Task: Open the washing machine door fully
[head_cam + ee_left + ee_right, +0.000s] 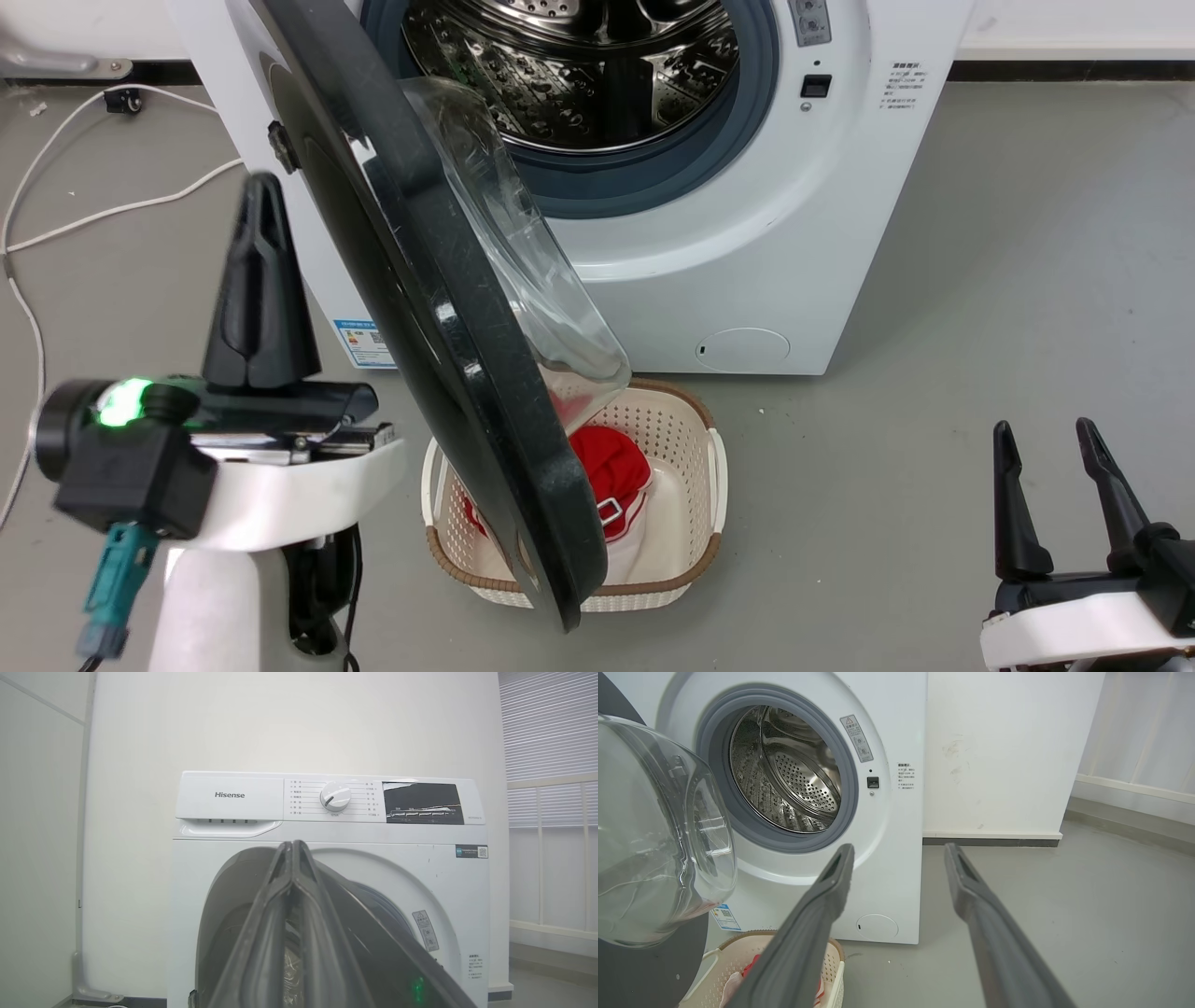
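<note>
Door: the washing machine door [411, 308] stands swung partway out from the steel drum mouth [597, 93], with its glass bowl facing the opening and its lower edge over the basket [714, 467].
Left gripper: the left gripper [261, 187] has its fingers pressed together, empty, just beside the door's outer black face; whether they touch cannot be told.
Right gripper: the right gripper [1044, 431] is spread, empty, well apart from the door.
Basket: it holds a red cloth [611, 462].

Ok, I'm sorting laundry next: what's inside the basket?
A red garment and white cloth lie in the basket; the washing machine door covers its left part.
</note>
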You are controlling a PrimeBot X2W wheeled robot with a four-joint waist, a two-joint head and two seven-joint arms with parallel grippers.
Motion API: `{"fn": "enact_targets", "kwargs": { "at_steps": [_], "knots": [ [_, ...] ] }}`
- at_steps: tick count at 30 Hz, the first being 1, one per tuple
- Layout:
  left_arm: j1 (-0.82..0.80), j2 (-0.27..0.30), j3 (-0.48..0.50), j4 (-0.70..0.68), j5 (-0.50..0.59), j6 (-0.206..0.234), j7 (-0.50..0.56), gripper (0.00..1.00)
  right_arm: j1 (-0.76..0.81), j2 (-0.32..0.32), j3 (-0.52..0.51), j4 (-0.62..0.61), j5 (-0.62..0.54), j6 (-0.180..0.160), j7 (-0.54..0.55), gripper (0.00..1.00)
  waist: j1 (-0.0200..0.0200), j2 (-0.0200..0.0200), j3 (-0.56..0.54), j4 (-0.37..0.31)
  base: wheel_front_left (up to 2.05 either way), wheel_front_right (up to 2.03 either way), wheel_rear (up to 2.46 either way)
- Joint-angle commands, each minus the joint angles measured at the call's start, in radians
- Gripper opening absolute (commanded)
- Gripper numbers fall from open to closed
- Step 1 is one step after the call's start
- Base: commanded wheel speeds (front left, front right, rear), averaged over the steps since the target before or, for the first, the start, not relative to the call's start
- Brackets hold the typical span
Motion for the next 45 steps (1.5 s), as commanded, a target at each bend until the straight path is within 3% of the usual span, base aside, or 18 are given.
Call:
{"fn": "enact_targets", "kwargs": {
  "at_steps": [1,11,18,28,39,45],
  "knots": [
    [-0.014,-0.001,0.001,-0.027,0.008,0.001,-0.002,0.00,-0.007,0.003,0.001,0.002,0.000,-0.001,-0.004,1.00,-0.0001,-0.0001,0.001,-0.001,0.00,0.00,0.00],
    [-0.042,-0.001,-0.090,-0.258,0.015,-0.014,0.001,0.00,-0.009,0.003,-0.002,0.009,0.007,-0.001,-0.008,1.00,-0.0001,-0.0001,0.001,-0.007,0.00,0.00,0.00],
    [-0.005,0.000,-0.290,-0.340,-0.042,-0.054,0.085,0.00,-0.005,0.003,-0.003,0.018,0.011,-0.001,-0.008,1.00,-0.0001,-0.0001,-0.001,-0.005,0.00,0.00,0.00],
    [0.099,0.025,-0.525,-0.286,-0.110,-0.084,0.227,0.00,0.007,0.003,-0.009,0.031,0.016,-0.001,-0.011,1.00,-0.0001,-0.0001,-0.012,0.013,0.00,0.00,0.00],
    [0.255,0.085,-0.607,-0.180,-0.124,-0.071,0.334,0.00,0.008,0.003,0.000,0.039,0.027,-0.001,-0.012,1.00,-0.0001,-0.0001,-0.007,0.035,0.00,0.00,0.00],
    [0.271,0.099,-0.620,-0.073,-0.107,-0.062,0.322,0.00,-0.013,0.003,0.009,0.044,0.029,-0.001,-0.012,1.00,-0.0001,-0.0001,0.012,0.028,0.00,0.00,0.00]
  ]
}}
